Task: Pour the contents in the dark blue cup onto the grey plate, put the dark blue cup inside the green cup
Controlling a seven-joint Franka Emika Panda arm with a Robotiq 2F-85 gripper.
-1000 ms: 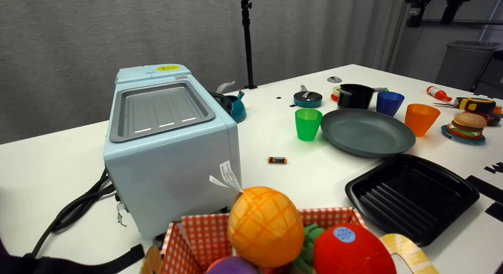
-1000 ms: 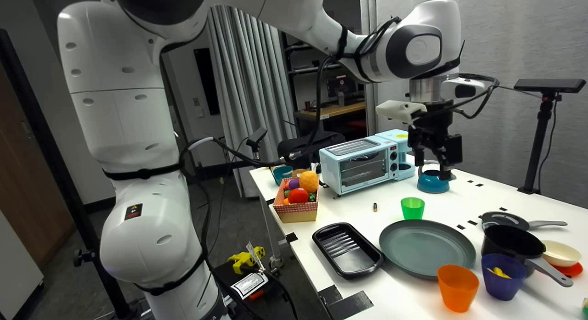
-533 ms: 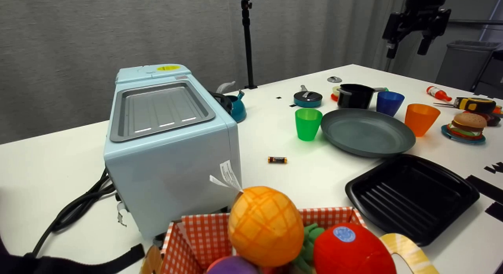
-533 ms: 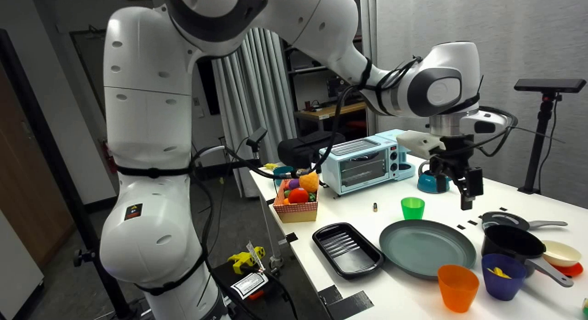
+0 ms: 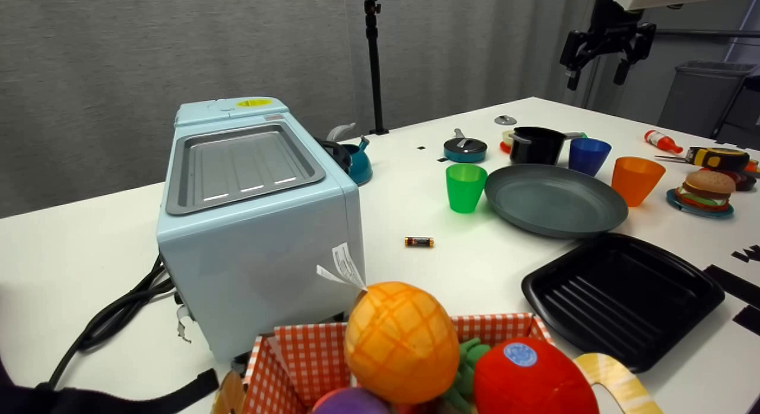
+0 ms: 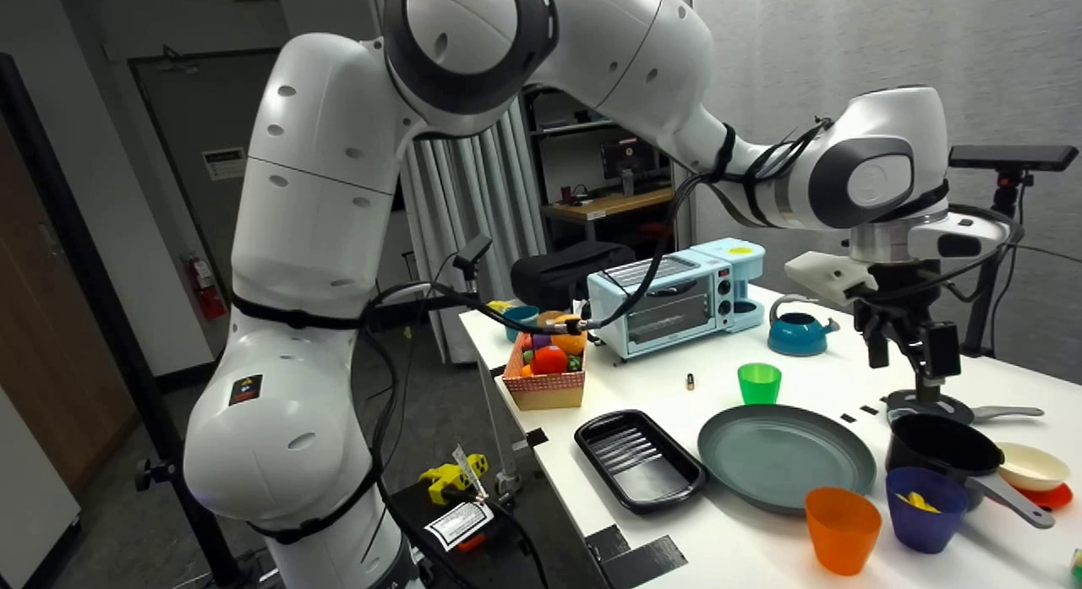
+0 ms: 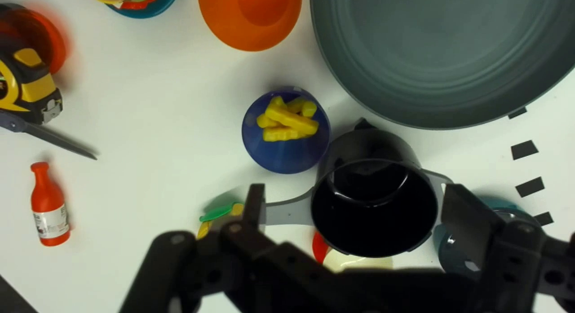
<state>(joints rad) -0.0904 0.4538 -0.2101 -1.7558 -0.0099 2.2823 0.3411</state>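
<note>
White table [image 6: 634, 386]; tapered blue cup [image 6: 928, 526] holding yellow sticks [image 7: 291, 120].

Bottle [image 7: 49, 205]: label [image 7: 51, 223], left of the pincer [image 7: 355, 203] in the wrist view, was unreadable.
Battery [image 5: 419, 242]: print was unreadable.
Door sign [image 6: 224, 163]: was unreadable, like all other text.

In an exterior view the grey plate [image 5: 555, 200] hides part of the foot of the dark blue cup [image 5: 589, 154] from me. In the wrist view, the top edge crops that plate and the orange cup [image 7: 249, 25], and the gripper [image 7: 352, 200], dark and blurred, covers one end of the black pot's handle [image 7: 289, 213]. The red thing [image 7: 51, 39] by the tape measure [image 7: 36, 87] is too blurred to name, the print on the battery [image 5: 419, 242] too small to read
</note>
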